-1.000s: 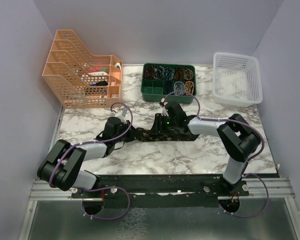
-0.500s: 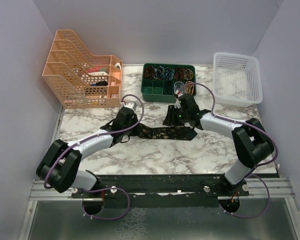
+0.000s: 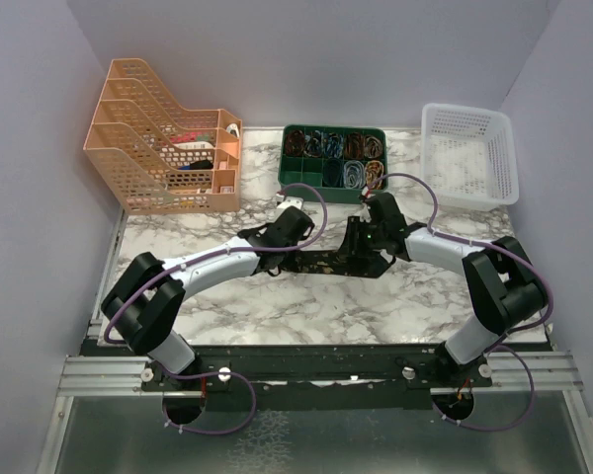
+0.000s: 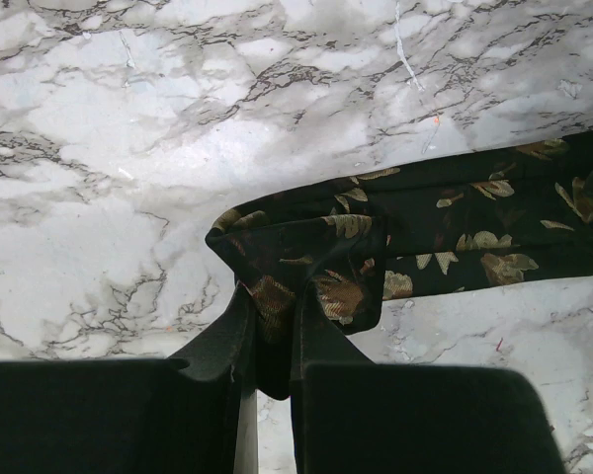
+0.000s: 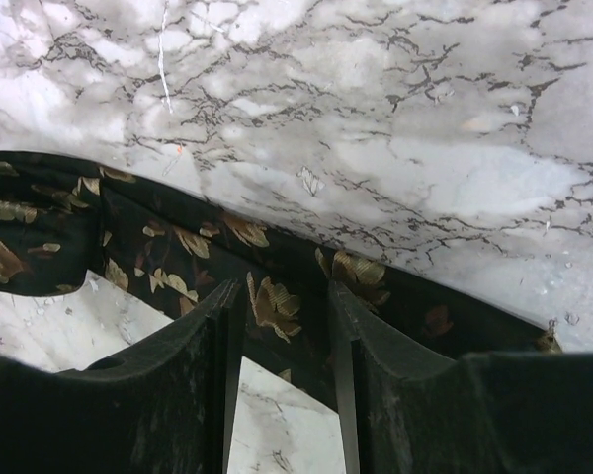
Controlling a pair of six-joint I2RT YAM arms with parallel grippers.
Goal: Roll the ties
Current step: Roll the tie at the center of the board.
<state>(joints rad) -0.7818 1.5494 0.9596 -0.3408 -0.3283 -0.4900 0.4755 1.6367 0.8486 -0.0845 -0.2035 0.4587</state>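
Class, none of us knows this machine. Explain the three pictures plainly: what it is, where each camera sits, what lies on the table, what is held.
It is a robot: two arms bolted at the near edge of a marble table, each with a two-finger gripper. The wide picture looks down from above and behind; the close ones come from wrist cameras. On the table are a black, gold-flecked tie, an orange file rack, a green tray and a white basket. The left gripper pinches a folded end of the tie; the right gripper is part open over it further along.
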